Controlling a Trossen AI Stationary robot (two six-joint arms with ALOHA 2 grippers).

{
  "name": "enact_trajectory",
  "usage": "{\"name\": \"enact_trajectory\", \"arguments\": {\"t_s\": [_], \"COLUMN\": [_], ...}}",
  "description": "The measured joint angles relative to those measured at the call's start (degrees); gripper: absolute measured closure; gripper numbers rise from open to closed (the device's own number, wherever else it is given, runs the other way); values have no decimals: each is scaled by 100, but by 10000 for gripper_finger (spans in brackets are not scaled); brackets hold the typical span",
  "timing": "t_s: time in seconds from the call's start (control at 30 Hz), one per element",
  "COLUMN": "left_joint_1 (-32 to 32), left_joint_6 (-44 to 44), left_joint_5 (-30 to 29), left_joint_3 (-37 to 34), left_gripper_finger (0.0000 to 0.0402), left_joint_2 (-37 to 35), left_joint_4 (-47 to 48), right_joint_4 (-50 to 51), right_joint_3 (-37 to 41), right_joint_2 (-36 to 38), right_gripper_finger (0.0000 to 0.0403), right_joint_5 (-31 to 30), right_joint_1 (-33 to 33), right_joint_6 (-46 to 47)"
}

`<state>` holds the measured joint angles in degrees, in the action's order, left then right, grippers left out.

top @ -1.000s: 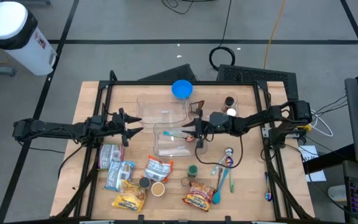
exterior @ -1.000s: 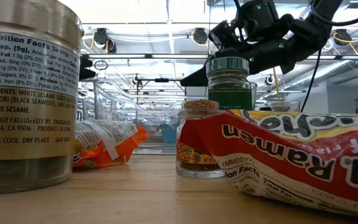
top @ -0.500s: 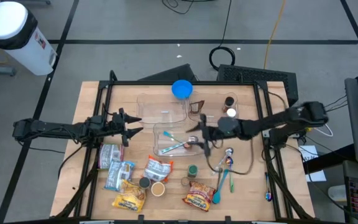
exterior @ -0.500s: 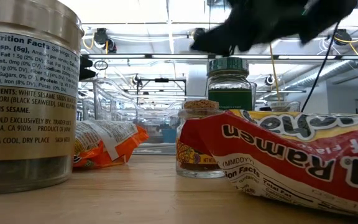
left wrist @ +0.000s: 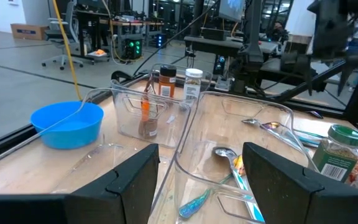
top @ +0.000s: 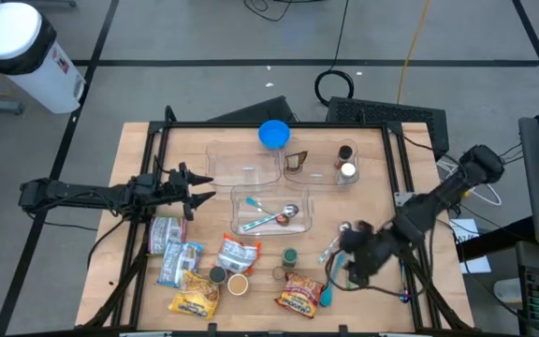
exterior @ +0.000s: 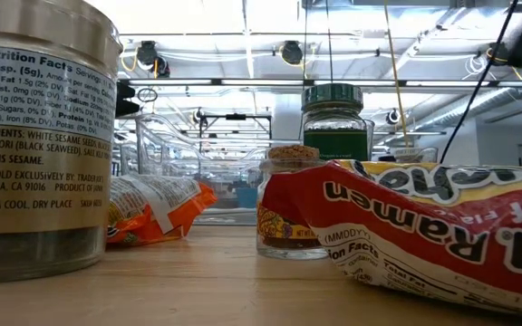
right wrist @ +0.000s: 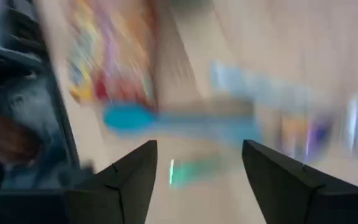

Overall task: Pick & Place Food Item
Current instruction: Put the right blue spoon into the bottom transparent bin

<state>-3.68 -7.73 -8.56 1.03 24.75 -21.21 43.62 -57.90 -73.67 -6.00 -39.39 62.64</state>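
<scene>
Food lies along the near edge: a red ramen packet (top: 299, 292) (exterior: 424, 235), an orange packet (top: 237, 255), three more packets (top: 181, 262) (top: 195, 300), a tin (top: 165, 232) (exterior: 39, 136) and a green-lidded jar (top: 291, 255) (exterior: 336, 122). My right gripper (top: 337, 271) (right wrist: 199, 146) hangs open over the utensils right of the ramen packet, above a blue spoon (right wrist: 166, 118), touching nothing. At the table's left, my left gripper (top: 199, 192) (left wrist: 201, 149) waits open, pointing level at the clear bins.
A clear bin (top: 237, 225) in the table's middle holds a metal spoon (top: 289, 212) and a teal utensil. Behind it stand another clear bin (top: 215, 168), a blue bowl (top: 273, 134) (left wrist: 67, 122) and a bin with spice jars (top: 346, 161). A black frame runs along the table's sides.
My right gripper has swung fast from over the middle bin toward the table's near right corner, rolling its wrist until it points steeply down. A metal spoon now lies in the bin where the gripper stood. My left arm kept still.
</scene>
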Motion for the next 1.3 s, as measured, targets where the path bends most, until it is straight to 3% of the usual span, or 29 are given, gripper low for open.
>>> {"name": "enact_trajectory", "arguments": {"t_s": [0.13, 0.3, 0.4, 0.5, 0.77, 0.9, 1.13, 1.3], "left_joint_1": [1, 0, 1, -1, 0, 0, 0, 1], "left_joint_6": [0, -1, -1, -2, 0, 0, 0, -1], "left_joint_5": [0, 0, 0, 0, -2, -4, -6, -15], "left_joint_3": [-1, 0, -1, 0, -1, -1, 0, -1], "left_gripper_finger": [160, 160, 160, 160, 160, 160, 160, 160], "left_joint_2": [-2, -2, -2, -2, -2, 0, -1, 0], "left_joint_4": [0, 0, 0, 0, 0, 0, -1, 0], "right_joint_4": [83, -456, -903, -1406, -1704, -1642, -2572, -2015], "right_joint_3": [434, 1144, 1560, 1934, 2391, 2459, 2192, 1193], "right_joint_2": [6, 11, 12, 16, 18, -15, -180, -721], "right_gripper_finger": [196, 205, 207, 208, 235, 271, 384, 399], "right_joint_5": [682, 1382, 1956, 2030, 2449, 2369, 1344, 1457], "right_joint_1": [-804, -1687, -2052, -2199, -1995, -1774, -816, -300], "right_joint_6": [2382, 4704, 5776, 6331, 6375, 5703, 3106, 1162]}}
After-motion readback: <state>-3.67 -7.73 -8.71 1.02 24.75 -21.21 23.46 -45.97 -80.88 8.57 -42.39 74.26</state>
